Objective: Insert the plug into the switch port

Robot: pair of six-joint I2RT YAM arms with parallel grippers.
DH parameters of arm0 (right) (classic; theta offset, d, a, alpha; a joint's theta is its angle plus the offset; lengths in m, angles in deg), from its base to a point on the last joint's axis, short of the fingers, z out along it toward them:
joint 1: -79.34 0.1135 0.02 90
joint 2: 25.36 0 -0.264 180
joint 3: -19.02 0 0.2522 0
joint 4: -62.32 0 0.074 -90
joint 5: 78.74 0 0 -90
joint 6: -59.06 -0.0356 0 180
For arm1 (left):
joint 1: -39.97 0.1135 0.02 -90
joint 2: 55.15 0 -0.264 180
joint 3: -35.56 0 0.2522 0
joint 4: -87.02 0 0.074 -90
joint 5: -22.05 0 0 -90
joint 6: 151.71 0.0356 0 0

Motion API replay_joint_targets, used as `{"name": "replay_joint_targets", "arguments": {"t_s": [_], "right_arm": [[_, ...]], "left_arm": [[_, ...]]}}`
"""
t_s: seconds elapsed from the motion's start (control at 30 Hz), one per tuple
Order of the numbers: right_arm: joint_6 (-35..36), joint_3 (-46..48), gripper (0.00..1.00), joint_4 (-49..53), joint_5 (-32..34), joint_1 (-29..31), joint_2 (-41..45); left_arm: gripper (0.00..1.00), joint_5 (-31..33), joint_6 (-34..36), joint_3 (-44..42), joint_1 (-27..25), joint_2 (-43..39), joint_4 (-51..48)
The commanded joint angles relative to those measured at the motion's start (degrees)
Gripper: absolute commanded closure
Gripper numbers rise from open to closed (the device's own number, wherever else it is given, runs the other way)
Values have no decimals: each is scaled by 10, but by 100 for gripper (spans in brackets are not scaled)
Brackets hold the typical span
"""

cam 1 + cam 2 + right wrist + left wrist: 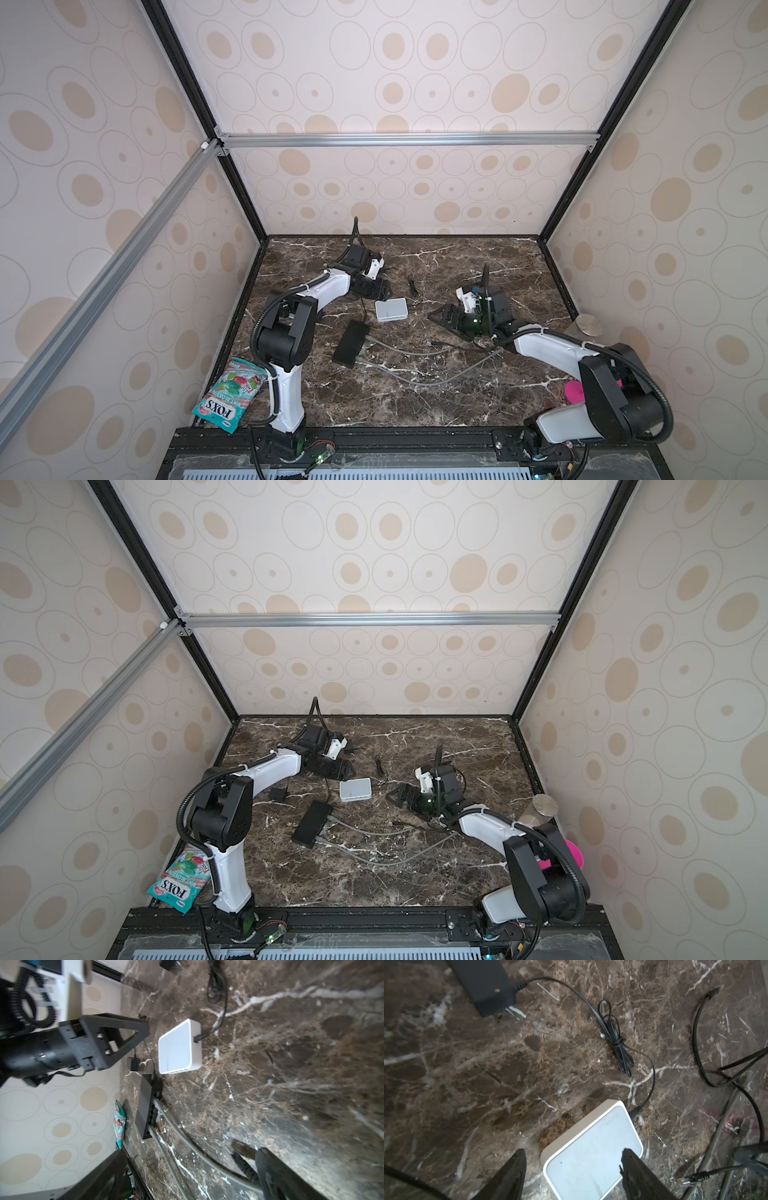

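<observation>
A white switch lies mid-table with a thin black power lead in its side. My left gripper is open right over it: one fingertip stands off its edge above the marble, the other over its top face. The plug, a clear tip on a black cable, lies loose on the table toward the right arm. Just above and behind it, my right gripper is wide open and empty.
A black switch with two grey cables lies in front of the white one. A black power adapter, its bundled cord, a candy bag, a metal cylinder and a pink object are around.
</observation>
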Motion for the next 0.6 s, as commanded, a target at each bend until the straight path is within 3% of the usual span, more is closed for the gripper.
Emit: {"name": "replay_joint_targets", "arguments": {"t_s": [0.0, 0.2, 0.37, 0.57], "right_arm": [[9, 19, 0, -19, -8, 8, 17], [6, 28, 0, -37, -7, 34, 3], [0, 22, 0, -49, -5, 35, -20], [69, -18, 1, 75, 54, 40, -23]], "left_arm": [[27, -42, 11, 33, -3, 35, 0], [27, -68, -12, 17, -2, 52, 8], [27, -80, -28, -60, -6, 3, 33], [24, -110, -62, -159, -28, -78, 72]]}}
